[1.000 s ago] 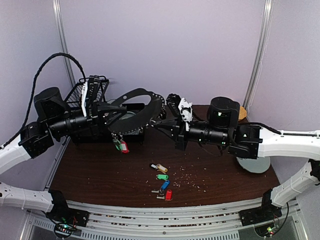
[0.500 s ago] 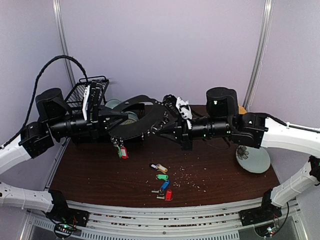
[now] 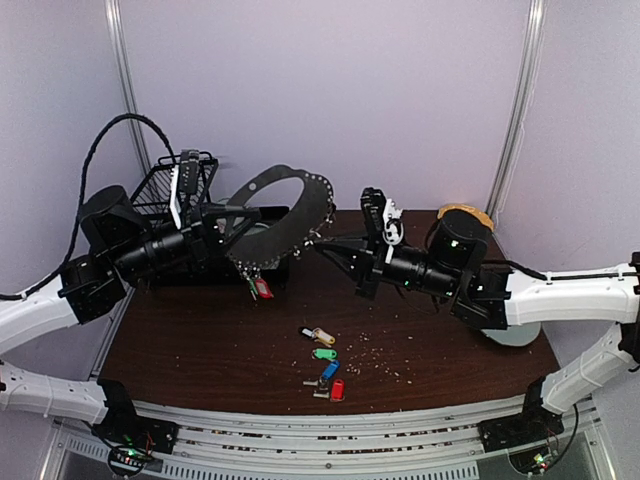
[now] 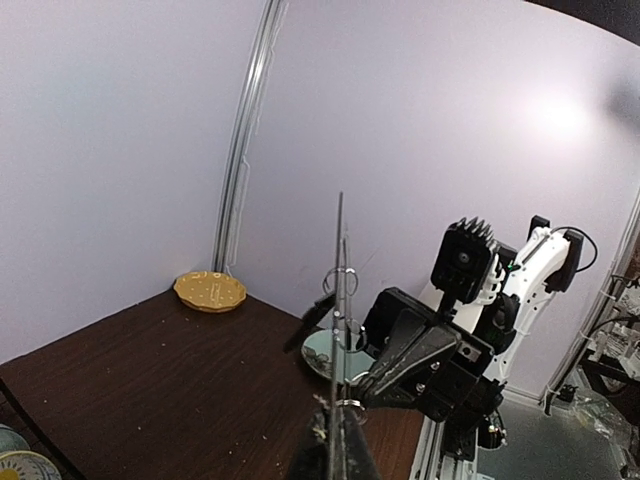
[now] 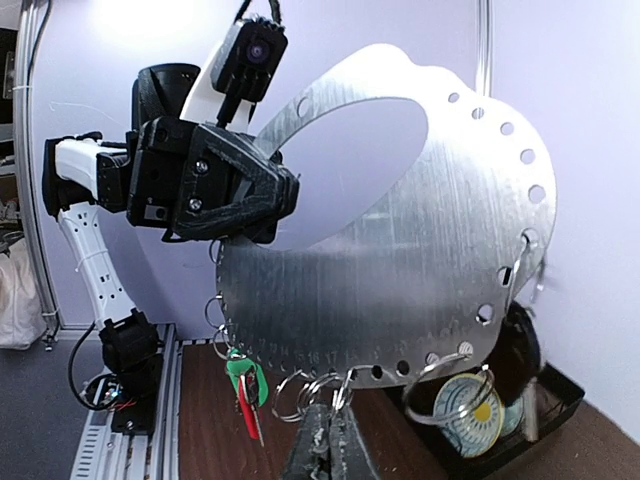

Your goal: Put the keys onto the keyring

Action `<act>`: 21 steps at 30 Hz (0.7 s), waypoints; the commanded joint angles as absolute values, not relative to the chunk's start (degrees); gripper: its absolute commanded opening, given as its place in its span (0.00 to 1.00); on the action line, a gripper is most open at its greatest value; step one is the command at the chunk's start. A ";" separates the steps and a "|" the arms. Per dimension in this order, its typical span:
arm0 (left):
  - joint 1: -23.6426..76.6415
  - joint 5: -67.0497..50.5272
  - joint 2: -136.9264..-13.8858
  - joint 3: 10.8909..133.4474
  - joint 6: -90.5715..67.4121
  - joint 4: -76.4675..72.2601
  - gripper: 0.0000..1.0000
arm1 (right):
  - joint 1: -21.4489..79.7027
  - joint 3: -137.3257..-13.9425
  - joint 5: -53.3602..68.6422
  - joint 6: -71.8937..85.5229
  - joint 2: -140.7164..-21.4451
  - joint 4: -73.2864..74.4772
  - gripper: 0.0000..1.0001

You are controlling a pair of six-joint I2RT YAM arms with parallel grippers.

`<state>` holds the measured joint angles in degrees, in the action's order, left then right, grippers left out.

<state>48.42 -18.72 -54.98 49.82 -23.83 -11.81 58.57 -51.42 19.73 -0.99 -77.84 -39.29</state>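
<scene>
The keyring (image 3: 292, 212) is a flat, silvery metal hoop plate with holes round its rim, hung with split rings. My left gripper (image 3: 228, 222) is shut on its edge and holds it upright above the table's back left. In the left wrist view it is edge-on (image 4: 338, 300). A green-tagged and a red-tagged key (image 5: 243, 388) hang from it. My right gripper (image 5: 332, 425) is shut with its tips on a split ring (image 5: 340, 385) at the plate's (image 5: 400, 250) lower rim. Several loose keys lie on the table: yellow-orange (image 3: 321, 335), green (image 3: 322, 353), blue (image 3: 328, 370), red (image 3: 337, 390).
A black wire rack (image 3: 190, 180) stands at the back left, with a patterned plate (image 5: 468, 410) in a black tray behind the hoop. A yellow dish (image 4: 209, 291) sits at the back right. A pale plate (image 3: 508, 335) lies under my right arm. Crumbs dot the table.
My left gripper has lifted the keyring and tipped it more upright. My right arm has drawn back to the right and lowered, its gripper now at the hoop's lower rim.
</scene>
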 commanded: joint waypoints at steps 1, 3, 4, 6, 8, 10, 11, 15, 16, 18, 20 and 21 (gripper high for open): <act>48.15 -17.15 -54.33 50.82 -25.22 -15.90 0.00 | 59.48 -52.05 22.76 -7.22 -77.72 -53.13 0.00; 48.15 -17.41 -54.60 50.31 -26.23 -16.37 0.00 | 59.50 -51.40 21.26 -8.54 -77.91 -55.59 0.00; 48.14 -17.66 -54.88 50.07 -26.93 -17.08 0.00 | 59.48 -50.99 20.66 -8.99 -78.18 -57.31 0.00; 48.13 -18.44 -55.40 49.73 -27.55 -18.24 0.00 | 59.44 -50.09 20.38 -10.52 -79.04 -61.35 0.00; 48.02 -18.98 -55.63 49.82 -27.92 -19.17 0.00 | 59.49 -49.38 20.83 -11.83 -80.09 -66.09 0.00; 48.03 -19.72 -55.77 49.75 -27.99 -20.32 0.00 | 59.49 -49.29 21.57 -12.43 -81.14 -68.89 0.00; 48.05 -20.18 -55.83 49.75 -28.03 -20.70 0.00 | 59.50 -49.49 21.97 -12.70 -81.61 -69.65 0.00; 47.90 -22.67 -56.54 49.95 -28.22 -21.19 0.00 | 59.43 -50.07 23.98 -15.78 -83.20 -72.29 0.00; 47.76 -23.53 -57.04 50.12 -28.25 -20.81 0.00 | 59.49 -50.34 24.09 -16.20 -83.38 -72.89 0.00; 47.27 -25.08 -57.82 50.58 -28.28 -19.56 0.00 | 59.32 -51.46 24.25 -16.38 -83.61 -72.83 0.00; 46.69 -26.61 -58.24 50.26 -28.87 -19.69 0.00 | 59.06 -52.51 24.76 -16.38 -83.99 -72.86 0.00; 46.32 -27.28 -58.19 49.95 -29.48 -20.07 0.00 | 58.94 -52.63 24.83 -16.12 -84.16 -73.36 0.00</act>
